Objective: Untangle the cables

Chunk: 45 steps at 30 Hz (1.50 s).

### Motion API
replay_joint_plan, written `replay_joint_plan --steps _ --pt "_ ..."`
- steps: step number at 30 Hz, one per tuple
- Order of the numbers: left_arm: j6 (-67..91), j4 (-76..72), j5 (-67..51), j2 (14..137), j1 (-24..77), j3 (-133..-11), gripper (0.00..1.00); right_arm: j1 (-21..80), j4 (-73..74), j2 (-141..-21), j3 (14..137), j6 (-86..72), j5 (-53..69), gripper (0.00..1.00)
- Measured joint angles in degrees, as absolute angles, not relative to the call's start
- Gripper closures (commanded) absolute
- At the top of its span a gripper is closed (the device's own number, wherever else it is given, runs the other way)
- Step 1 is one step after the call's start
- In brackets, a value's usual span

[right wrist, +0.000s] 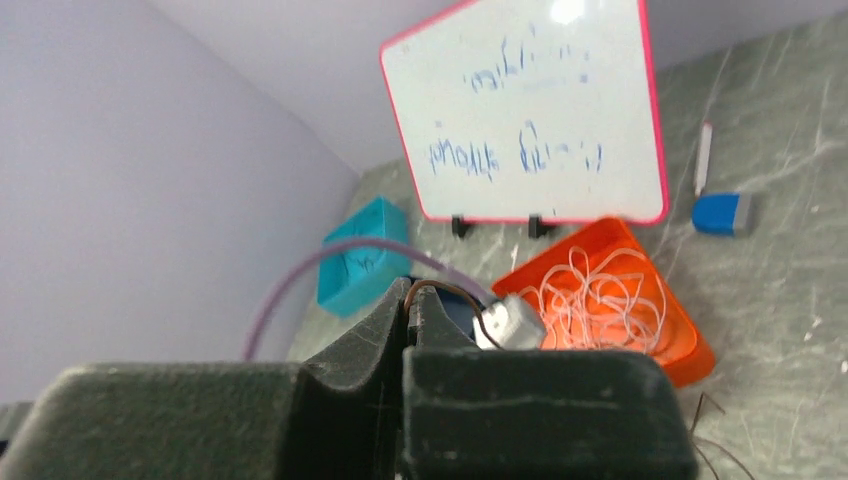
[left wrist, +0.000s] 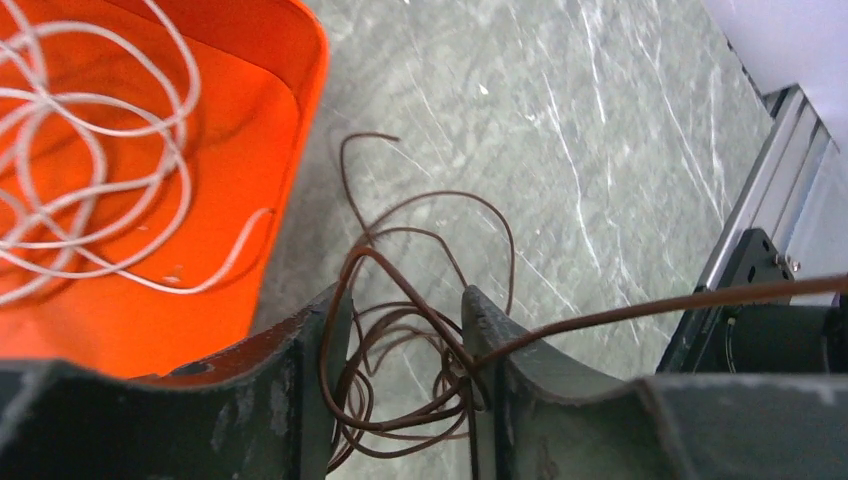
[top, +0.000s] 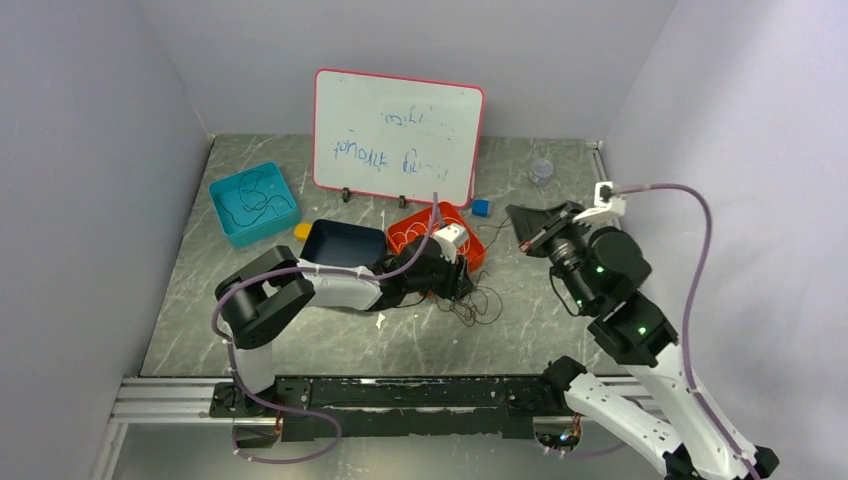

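A tangle of thin dark brown cable [top: 478,303] lies on the grey table just in front of the orange tray [top: 472,250]. My left gripper [top: 462,285] is low over it and open, and the brown loops [left wrist: 372,252] sit between its two fingers [left wrist: 405,300]. One brown strand runs taut over the right-hand finger and off to the right. My right gripper [top: 520,228] is raised to the right of the tray and shut on a brown cable [right wrist: 440,288] at its tips [right wrist: 408,292]. White cables [top: 420,232] lie coiled in the orange tray [left wrist: 290,60].
A teal tray [top: 228,225] holding black cables [top: 255,200] sits at the back left. A navy tray [top: 343,243] and a yellow block [top: 302,231] are beside the left arm. A whiteboard [top: 395,135], a blue block [top: 482,207] and a small cup [top: 541,170] stand at the back.
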State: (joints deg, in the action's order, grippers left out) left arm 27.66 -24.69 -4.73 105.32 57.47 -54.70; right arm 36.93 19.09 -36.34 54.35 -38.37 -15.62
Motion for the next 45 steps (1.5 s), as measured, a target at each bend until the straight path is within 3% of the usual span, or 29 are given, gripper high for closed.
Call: replay_joint_plan --steps 15,24,36,45 --pt "25.0 -21.0 -3.9 102.8 63.4 -53.1 0.73 36.9 22.7 -38.1 71.3 -26.9 -26.5 1.00" --pt "25.3 -19.6 -2.9 102.3 63.7 -47.5 0.72 36.9 22.2 -41.8 79.8 -13.2 -32.3 1.00" --pt "26.7 -17.8 -0.2 100.2 63.9 -45.1 0.74 36.9 8.5 -44.8 88.5 8.7 -41.1 1.00" --pt "27.0 -17.0 0.7 100.2 63.9 -45.1 0.89 36.9 -3.2 -46.8 92.6 21.0 -43.2 1.00"
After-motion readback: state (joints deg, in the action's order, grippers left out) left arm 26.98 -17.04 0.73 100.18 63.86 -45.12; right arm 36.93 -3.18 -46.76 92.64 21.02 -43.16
